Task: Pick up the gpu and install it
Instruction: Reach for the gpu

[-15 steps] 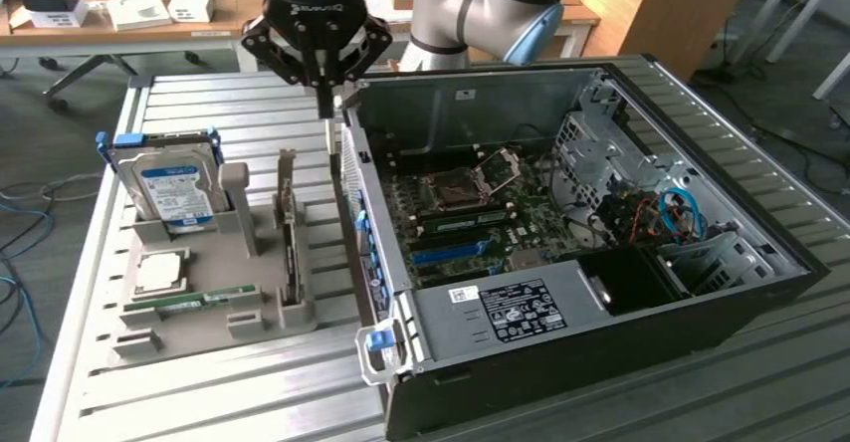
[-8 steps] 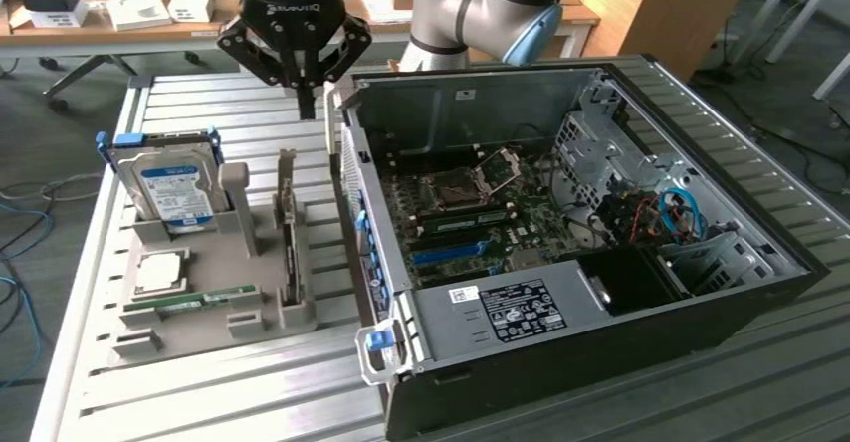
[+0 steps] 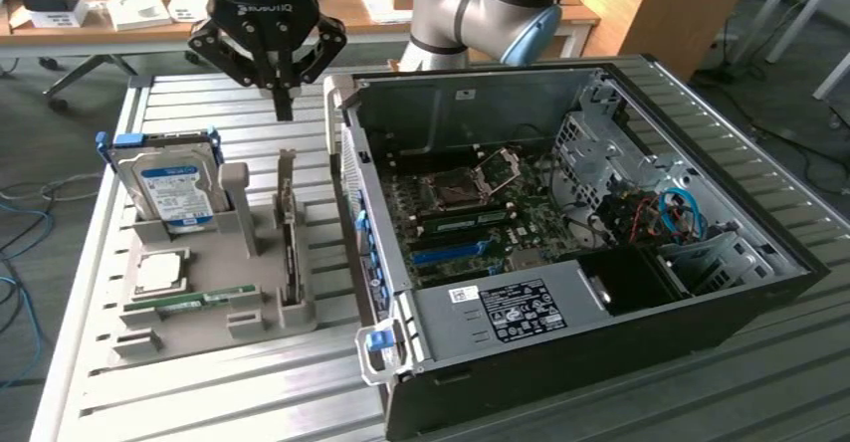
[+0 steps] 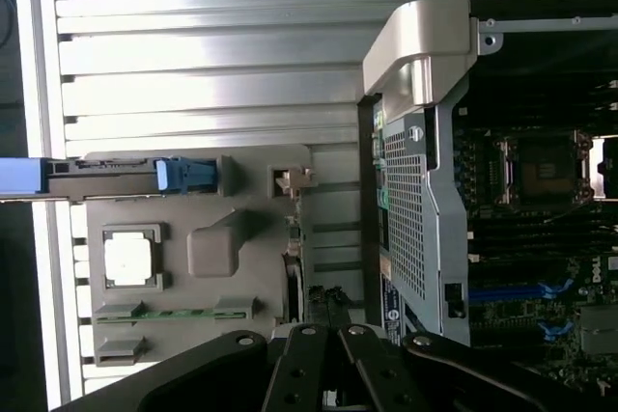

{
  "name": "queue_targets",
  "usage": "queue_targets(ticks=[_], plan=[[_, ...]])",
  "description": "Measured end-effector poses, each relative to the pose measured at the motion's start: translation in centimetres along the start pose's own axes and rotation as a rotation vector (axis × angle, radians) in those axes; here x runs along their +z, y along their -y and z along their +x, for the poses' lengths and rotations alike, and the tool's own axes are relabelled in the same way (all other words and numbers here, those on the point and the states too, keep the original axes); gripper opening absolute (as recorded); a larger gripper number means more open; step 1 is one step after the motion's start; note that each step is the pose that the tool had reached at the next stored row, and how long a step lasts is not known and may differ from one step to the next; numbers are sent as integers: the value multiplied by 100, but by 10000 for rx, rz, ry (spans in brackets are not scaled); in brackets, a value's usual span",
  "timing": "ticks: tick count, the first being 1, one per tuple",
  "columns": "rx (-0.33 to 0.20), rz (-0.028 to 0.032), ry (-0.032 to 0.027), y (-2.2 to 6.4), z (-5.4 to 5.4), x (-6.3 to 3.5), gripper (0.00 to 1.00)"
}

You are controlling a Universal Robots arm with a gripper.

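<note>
Your count stands as follows. Loose parts: four in all, namely one gpu (image 3: 287, 233), one hard drive (image 3: 179, 188), one processor chip (image 3: 162, 273) and one green RAM stick (image 3: 199, 301). Holders: one grey tray (image 3: 186, 330) carrying those four. Machines: one open computer case (image 3: 571, 362), with one processor socket (image 3: 465, 183) on its board and one blue slot (image 4: 521, 291) counted in the wrist view. Supports: one slatted metal table (image 3: 226, 392). You have one robot arm (image 3: 479, 9) with one gripper (image 3: 282, 111).
</note>
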State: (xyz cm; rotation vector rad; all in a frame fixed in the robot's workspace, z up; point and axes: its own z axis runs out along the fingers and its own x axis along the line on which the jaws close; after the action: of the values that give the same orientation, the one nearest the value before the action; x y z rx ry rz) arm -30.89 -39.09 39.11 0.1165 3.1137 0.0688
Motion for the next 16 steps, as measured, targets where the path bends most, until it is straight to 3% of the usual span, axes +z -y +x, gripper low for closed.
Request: queue_targets(ticks=[16], plan=[[0, 0, -1, 46, 24, -3, 11]])
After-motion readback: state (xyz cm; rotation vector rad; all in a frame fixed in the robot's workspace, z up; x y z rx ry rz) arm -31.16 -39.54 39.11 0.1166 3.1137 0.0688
